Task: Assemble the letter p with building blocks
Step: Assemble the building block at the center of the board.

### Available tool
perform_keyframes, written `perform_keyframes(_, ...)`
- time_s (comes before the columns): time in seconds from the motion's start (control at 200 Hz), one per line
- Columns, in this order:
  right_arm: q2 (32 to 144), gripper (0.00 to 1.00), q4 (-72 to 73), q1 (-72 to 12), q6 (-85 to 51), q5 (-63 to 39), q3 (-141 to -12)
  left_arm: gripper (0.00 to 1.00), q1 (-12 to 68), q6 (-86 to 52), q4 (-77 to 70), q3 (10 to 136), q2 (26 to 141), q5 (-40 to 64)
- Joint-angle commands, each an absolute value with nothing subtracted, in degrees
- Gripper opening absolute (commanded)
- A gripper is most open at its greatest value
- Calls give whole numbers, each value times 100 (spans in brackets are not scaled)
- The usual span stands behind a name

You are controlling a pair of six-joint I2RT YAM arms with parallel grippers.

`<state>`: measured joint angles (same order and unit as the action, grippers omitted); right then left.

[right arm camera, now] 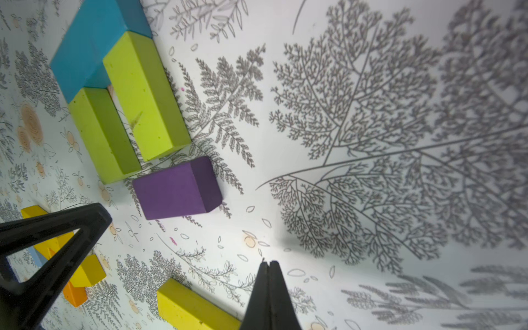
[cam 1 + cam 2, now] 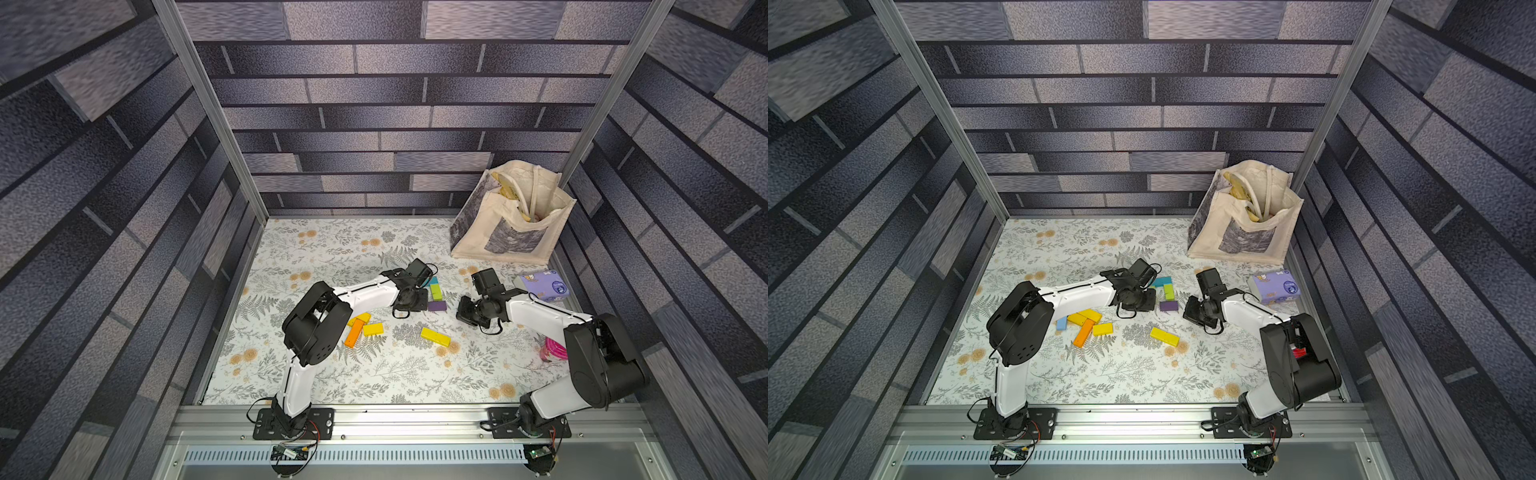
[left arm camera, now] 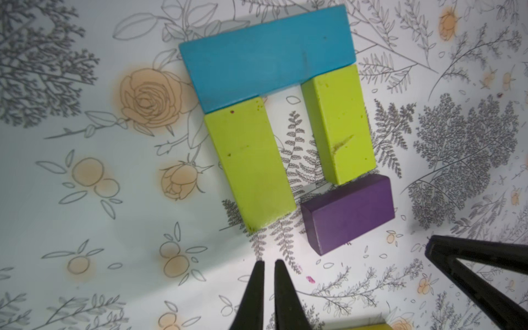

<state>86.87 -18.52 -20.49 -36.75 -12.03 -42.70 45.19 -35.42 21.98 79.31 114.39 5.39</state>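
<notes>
Tissue pack (image 2: 544, 285) label unreadable; teal block (image 3: 268, 54) plain.

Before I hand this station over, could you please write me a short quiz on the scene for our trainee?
1. True or false: the purple block lies on top of the teal block.
2. How many lime green blocks abut the teal block? A) one B) two C) three
3. Is the right gripper open or shut, and what does it hold?
Key: 1 false; 2 B; 3 shut, holding nothing.
</notes>
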Motion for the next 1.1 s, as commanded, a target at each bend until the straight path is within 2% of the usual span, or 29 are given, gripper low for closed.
perform_keyframes(0.0,8676,0,-1366,-2066,-4136,-1398,-4019,11,4566,-3569,2065,7898,11354,704)
perform_keyframes(0.296,8883,0,-422,-2074,-4856,-1235,-3597,9,4570,-3581,2070,7919,11469,852)
perform_keyframes(1.097,9114,0,-287,-2062,-4686,-1229,-3656,0,4570,-3910,1933,7753,11496,1080)
